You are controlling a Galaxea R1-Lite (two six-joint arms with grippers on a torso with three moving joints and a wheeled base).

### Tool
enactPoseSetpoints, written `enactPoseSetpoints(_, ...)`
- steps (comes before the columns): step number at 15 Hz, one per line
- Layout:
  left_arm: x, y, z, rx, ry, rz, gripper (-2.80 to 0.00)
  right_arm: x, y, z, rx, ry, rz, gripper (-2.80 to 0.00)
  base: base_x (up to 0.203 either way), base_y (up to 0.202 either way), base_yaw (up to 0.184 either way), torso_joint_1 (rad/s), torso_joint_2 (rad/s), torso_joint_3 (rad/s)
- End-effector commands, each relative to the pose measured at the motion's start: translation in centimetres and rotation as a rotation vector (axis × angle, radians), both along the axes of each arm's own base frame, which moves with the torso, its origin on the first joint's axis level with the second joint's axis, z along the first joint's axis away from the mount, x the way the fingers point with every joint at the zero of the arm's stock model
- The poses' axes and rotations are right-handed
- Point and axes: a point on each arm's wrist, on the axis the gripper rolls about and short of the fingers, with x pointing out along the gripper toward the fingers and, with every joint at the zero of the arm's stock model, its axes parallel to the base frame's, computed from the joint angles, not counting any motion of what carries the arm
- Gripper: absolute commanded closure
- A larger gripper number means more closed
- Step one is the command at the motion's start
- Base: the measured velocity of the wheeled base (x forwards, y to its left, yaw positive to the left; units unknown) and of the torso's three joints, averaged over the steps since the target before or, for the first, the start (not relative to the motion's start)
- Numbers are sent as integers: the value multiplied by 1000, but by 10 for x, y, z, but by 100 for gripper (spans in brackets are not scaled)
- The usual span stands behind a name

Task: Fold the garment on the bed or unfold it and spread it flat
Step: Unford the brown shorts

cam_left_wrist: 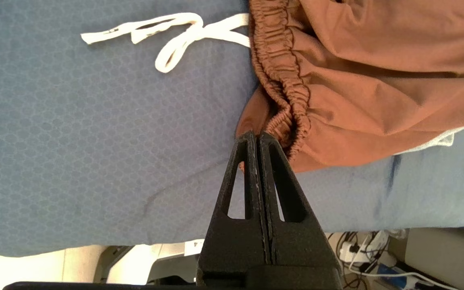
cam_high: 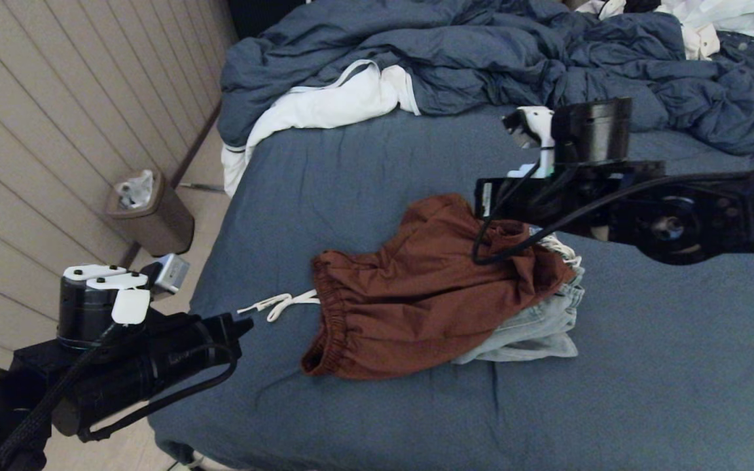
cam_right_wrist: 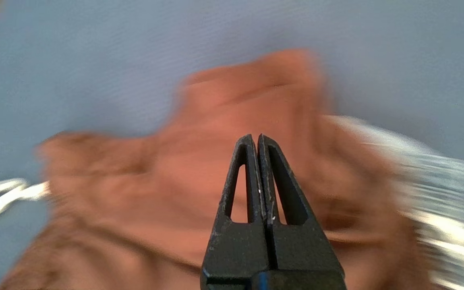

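One bed (cam_high: 364, 170) with a slate-blue sheet. One rumpled dark blue duvet (cam_high: 495, 59) along its far edge. Two garments at the bed's middle: one rust-brown pair of shorts (cam_high: 416, 288) with one white drawstring (cam_high: 279, 303), and one pale denim piece (cam_high: 540, 327) beneath it. One waste bin (cam_high: 151, 216) on the floor beside the bed's left edge. Two pincers: left pincer (cam_left_wrist: 255, 139), right pincer (cam_right_wrist: 255, 141), each with fingers pressed together.
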Motion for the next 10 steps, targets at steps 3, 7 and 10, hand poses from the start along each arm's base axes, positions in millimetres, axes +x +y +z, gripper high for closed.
enactPoseSetpoints(3,6,-2,-8,21,20,33,0,22,74,-63,-59,118,127,0,0,0,0,0,0,0)
enactPoseSetpoints(7,13,-5,-13,10,-20,44,0,38,137,-112,-113,140,165,-280,0,0,0,0,0,0)
enactPoseSetpoints(10,12,-4,-13,5,-33,48,0,44,171,-132,-141,108,173,-280,0,0,0,0,0,0)
